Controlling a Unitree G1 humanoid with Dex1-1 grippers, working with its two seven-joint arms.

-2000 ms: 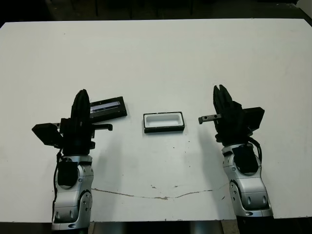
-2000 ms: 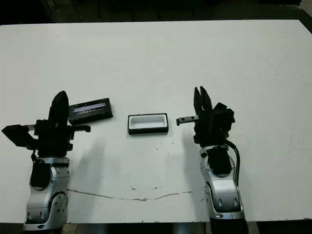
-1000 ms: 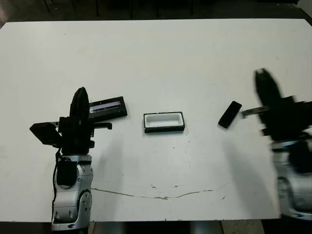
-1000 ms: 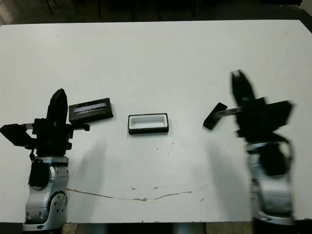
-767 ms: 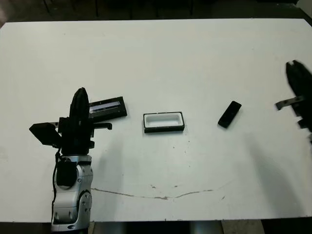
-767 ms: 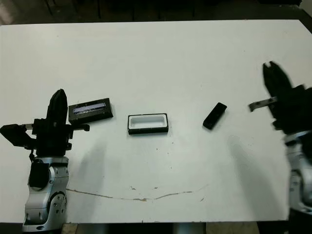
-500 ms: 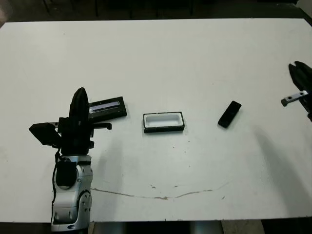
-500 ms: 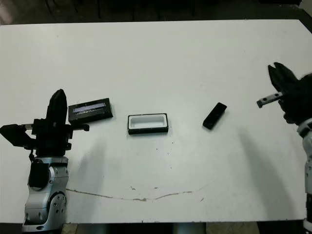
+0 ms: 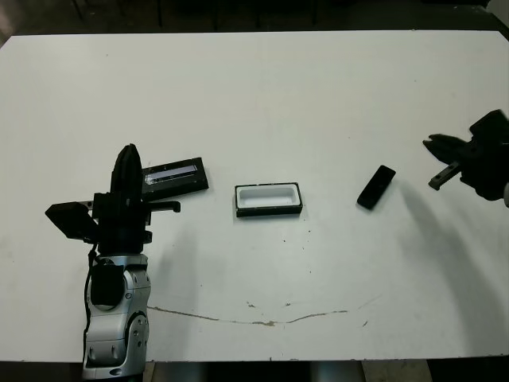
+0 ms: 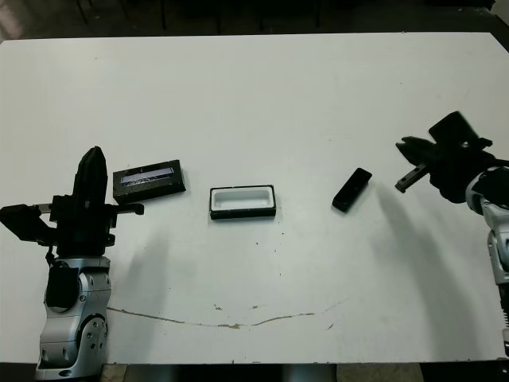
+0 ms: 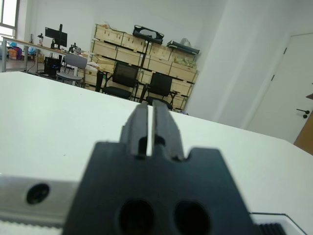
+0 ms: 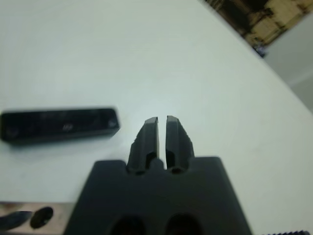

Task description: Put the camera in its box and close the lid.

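The slim black bar-shaped camera (image 9: 375, 187) lies just left of the right gripper (image 9: 430, 143), whose fingers are nearly together and empty.

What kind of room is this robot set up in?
Probably an office or lab workroom. Beyond the big white table, the left wrist view shows shelves stacked with wooden crates, black office chairs, a desk with a dark monitor, plain white walls and a white door.
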